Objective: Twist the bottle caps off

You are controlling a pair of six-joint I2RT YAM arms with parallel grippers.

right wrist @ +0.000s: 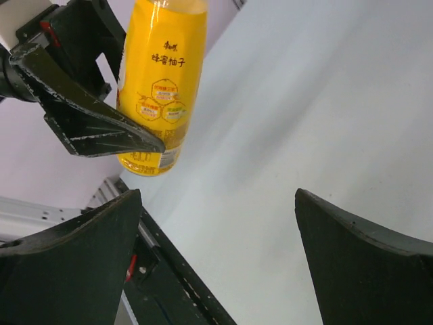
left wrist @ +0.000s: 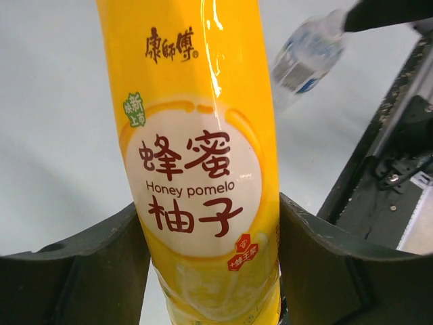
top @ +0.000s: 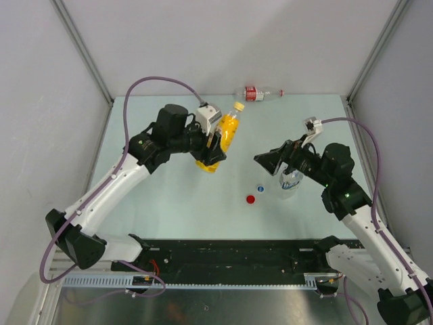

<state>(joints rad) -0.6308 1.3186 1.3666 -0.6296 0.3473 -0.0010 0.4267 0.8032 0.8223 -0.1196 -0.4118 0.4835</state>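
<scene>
**Left gripper clamps the yellow bottle; right gripper stands wide**

From above we see the left gripper closed on the middle of the yellow bottle. The bottle is tilted, and its yellow cap is still screwed on, pointing toward the far right. The right gripper faces it across a gap with its fingers spread and nothing between them.

Around them, the red cap and the blue cap lie loose on the table. They are close together but apart, on the near side of the gap between the grippers. The short clear bottle sits just beside the right wrist and is partly covered by it. The slim bottle with the red label lies on its side at the far edge, well apart from everything else.

Only the left wrist camera lets us read the label, "Honey pomelo", and see both fingers pressing on the bottle's sides. The yellow cap falls outside this view. In its upper right corner we catch the short clear bottle, with a dark part of the right arm over its top.

The right wrist camera confirms the open jaws, with bare table between them. The yellow bottle shows at the upper left, and one left finger crosses in front of its lower part. We can tell from this view that the bottle's base is clear of the table.
</scene>
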